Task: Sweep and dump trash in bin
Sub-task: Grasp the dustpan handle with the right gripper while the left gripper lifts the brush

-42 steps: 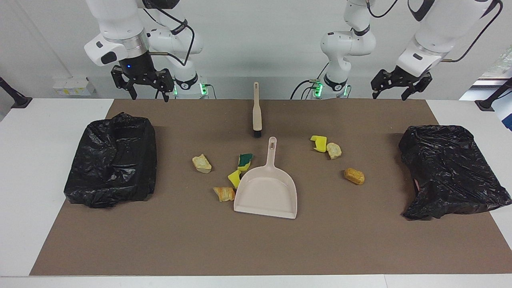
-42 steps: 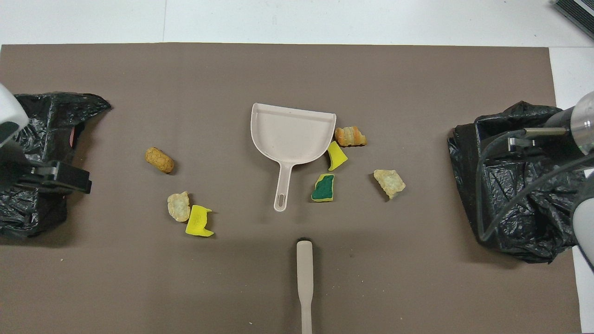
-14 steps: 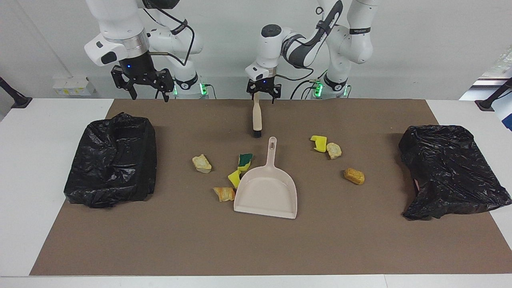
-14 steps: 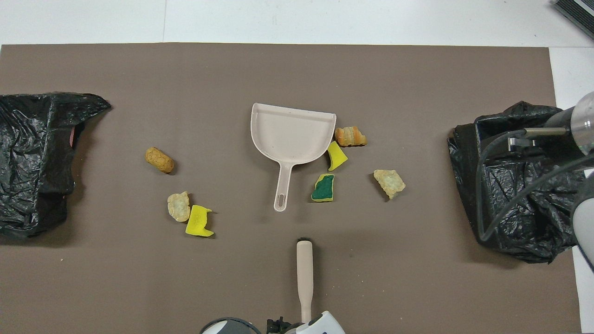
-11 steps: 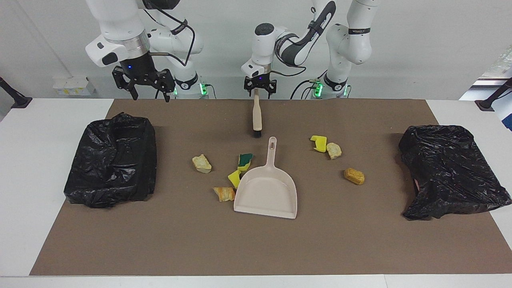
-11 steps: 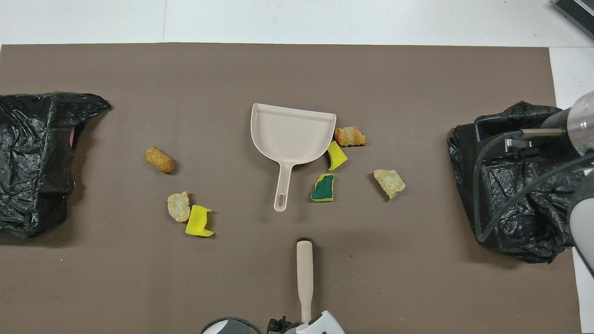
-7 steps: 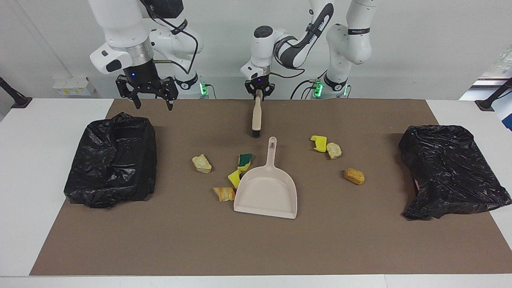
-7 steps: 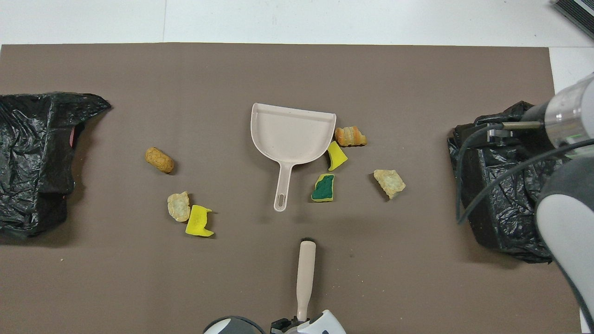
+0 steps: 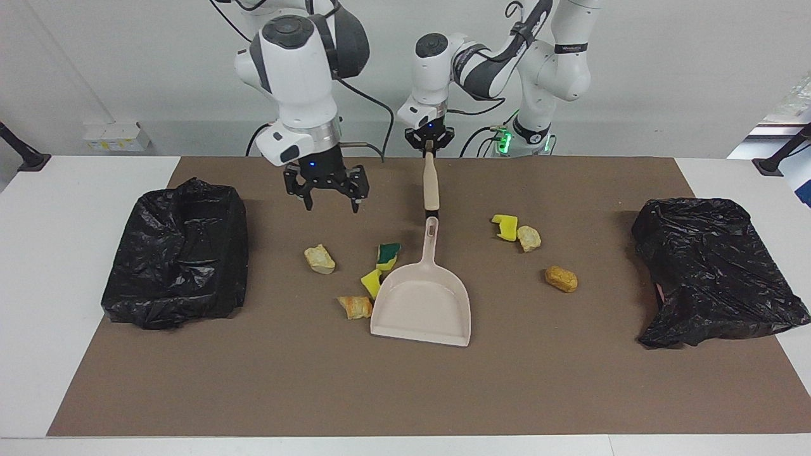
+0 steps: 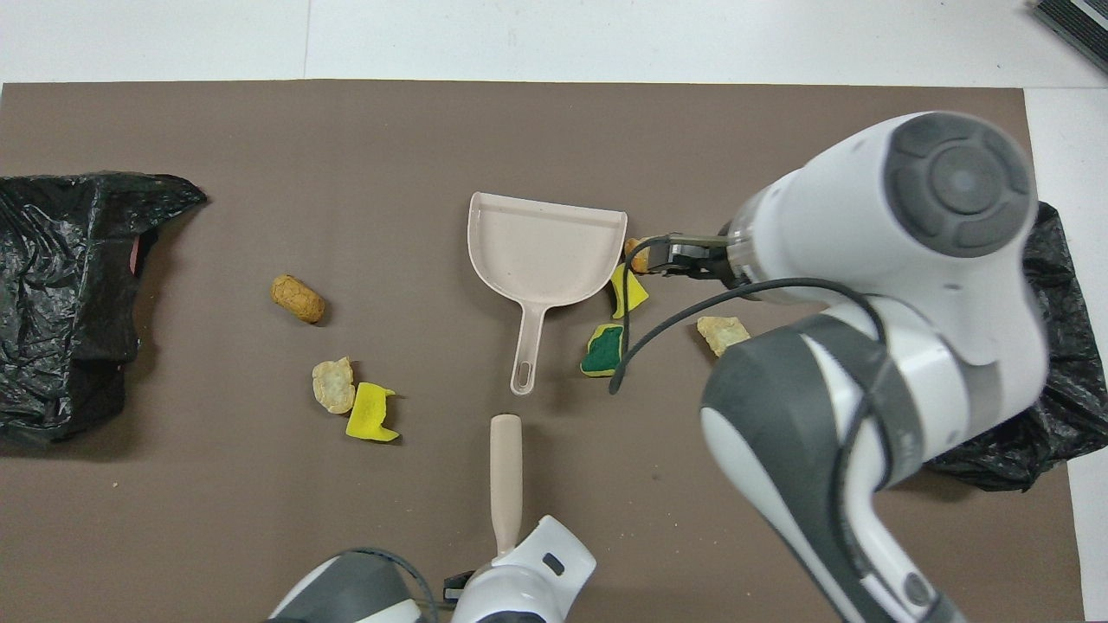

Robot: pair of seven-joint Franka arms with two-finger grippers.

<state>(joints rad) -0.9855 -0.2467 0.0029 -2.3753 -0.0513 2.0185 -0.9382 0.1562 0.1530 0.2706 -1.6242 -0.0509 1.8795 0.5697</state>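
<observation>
Left gripper [image 9: 429, 147] is pinching the brush [image 9: 431, 183] handle at upper centre; right gripper [image 9: 329, 190] is hanging spread-jawed. Seven scraps [image 9: 319, 259] are ringing one dustpan [image 9: 423, 303], between two bags [image 9: 177, 253]. Overhead, the arm hides both right-arm-end scraps partly.

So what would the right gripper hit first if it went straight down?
Likely the yellow scrap by the dustpan, maybe the pastry piece beside it; the open right gripper hangs high, so depth is unclear.
</observation>
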